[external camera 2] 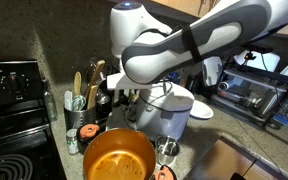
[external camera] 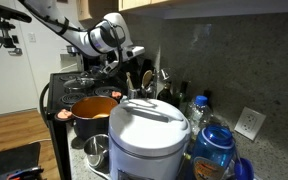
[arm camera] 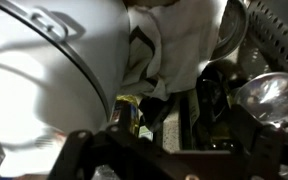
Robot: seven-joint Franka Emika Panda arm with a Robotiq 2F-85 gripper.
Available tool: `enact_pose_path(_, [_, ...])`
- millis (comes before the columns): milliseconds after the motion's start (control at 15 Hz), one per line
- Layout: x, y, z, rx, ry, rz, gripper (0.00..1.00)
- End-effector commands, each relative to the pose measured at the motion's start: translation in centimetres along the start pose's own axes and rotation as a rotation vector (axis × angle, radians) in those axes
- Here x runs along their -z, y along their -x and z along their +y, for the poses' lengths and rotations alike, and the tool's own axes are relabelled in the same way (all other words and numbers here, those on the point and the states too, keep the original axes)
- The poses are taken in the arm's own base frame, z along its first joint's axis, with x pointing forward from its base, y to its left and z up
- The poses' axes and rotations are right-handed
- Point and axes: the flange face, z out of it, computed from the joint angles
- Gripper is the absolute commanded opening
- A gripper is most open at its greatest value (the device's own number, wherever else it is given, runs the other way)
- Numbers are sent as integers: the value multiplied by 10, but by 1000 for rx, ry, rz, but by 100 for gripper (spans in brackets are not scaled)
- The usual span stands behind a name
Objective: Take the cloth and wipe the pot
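The orange-red pot (external camera: 92,108) stands on the counter in front of the stove and shows from above in an exterior view (external camera 2: 119,156); its edge just shows at the top of the wrist view. A white cloth with dark stripes (arm camera: 149,40) lies bunched against the side of the white rice cooker (arm camera: 44,60). My gripper (arm camera: 174,125) hangs open and empty just short of the cloth, with dark bottles showing between its fingers. In an exterior view the gripper (external camera: 124,62) is above the counter behind the pot. The arm hides it in the view from above.
The big white rice cooker (external camera: 149,130) stands beside the pot. A small steel pot (external camera: 97,150) sits at the counter's front. Utensil holders and bottles (external camera 2: 89,95) crowd the back wall. A blue bottle (external camera: 214,145) stands near the cooker. The black stove (external camera 2: 14,110) is beside the pot.
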Motion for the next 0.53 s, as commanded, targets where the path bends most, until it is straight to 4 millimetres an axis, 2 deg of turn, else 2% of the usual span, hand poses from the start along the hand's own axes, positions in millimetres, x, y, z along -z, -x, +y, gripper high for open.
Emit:
enact_pose_path(0, [49, 39, 17, 63, -1, -80, 100])
enact_pose_path(267, [93, 68, 37, 121, -7, -175, 100])
enact_pose_path(467, [118, 83, 57, 199, -58, -288, 100])
